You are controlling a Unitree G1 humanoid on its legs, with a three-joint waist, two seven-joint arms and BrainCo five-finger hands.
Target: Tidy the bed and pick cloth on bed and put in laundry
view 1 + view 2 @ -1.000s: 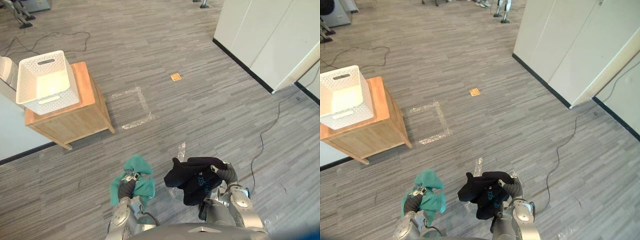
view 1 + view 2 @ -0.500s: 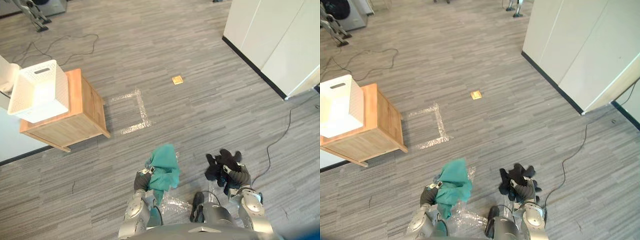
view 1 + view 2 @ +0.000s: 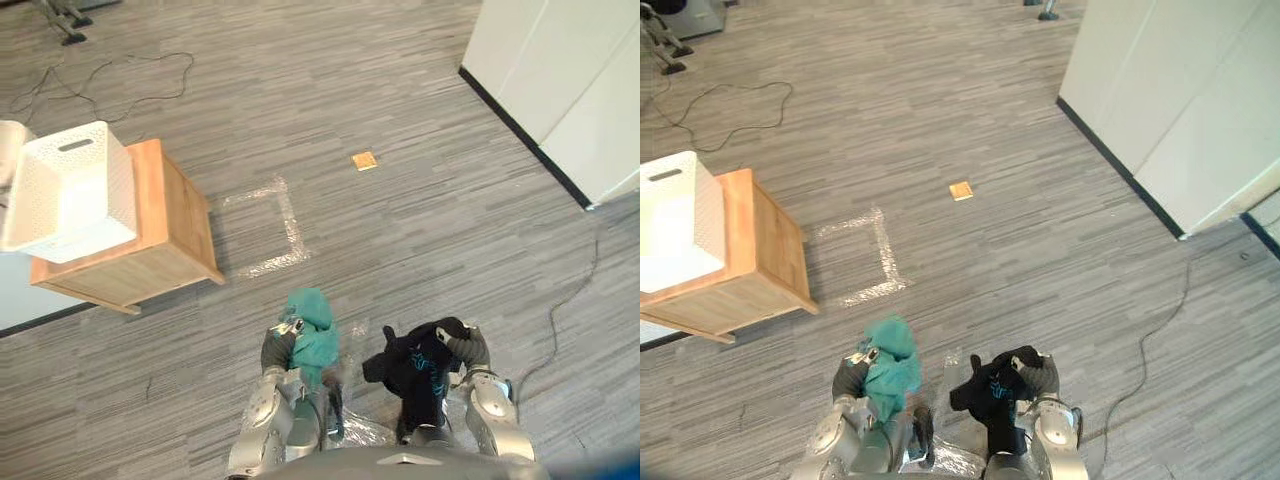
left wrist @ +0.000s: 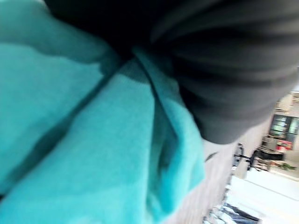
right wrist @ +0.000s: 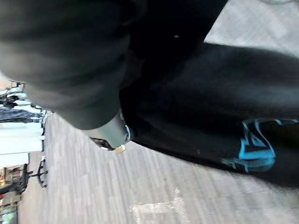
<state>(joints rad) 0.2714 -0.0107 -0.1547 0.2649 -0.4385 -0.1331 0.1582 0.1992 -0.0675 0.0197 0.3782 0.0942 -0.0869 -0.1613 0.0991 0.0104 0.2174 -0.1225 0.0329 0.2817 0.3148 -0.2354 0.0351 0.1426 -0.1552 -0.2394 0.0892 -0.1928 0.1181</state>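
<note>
1. floor (image 3: 420, 220): grey wood-look planks in narrow strips, matte.
2. white wall panels (image 3: 560, 80): smooth flat slabs with a black base strip, at the far right.
3. wooden counter (image 3: 170, 230): boxy, light brown with a visible grain and short legs. it stands on the floor at the robot's left, well apart from both robot hands.
4. laundry basket (image 3: 70, 190): white plastic, rectangular, with perforated lattice walls and a slot handle in the far wall. it sits on top of the counter.
5. tape square (image 3: 265, 225): shiny clear strips on the floor that outline part of a square, just beside the counter.
6. black cloth (image 3: 415, 365): soft and crumpled with a small blue print. it hangs in a bunch off the right robot hand (image 3: 468, 350), above the floor. the fingers are buried in the fabric, so i cannot tell how they sit.
7. teal cloth (image 3: 312, 335): soft knit, bunched into a lumpy mound at the left robot hand (image 3: 277, 347). silver fingers show at its edge, clenched into the fabric. it is near the black cloth without touching it.
8. small tan square (image 3: 364, 160): flat on the floor, beyond the tape.
</note>
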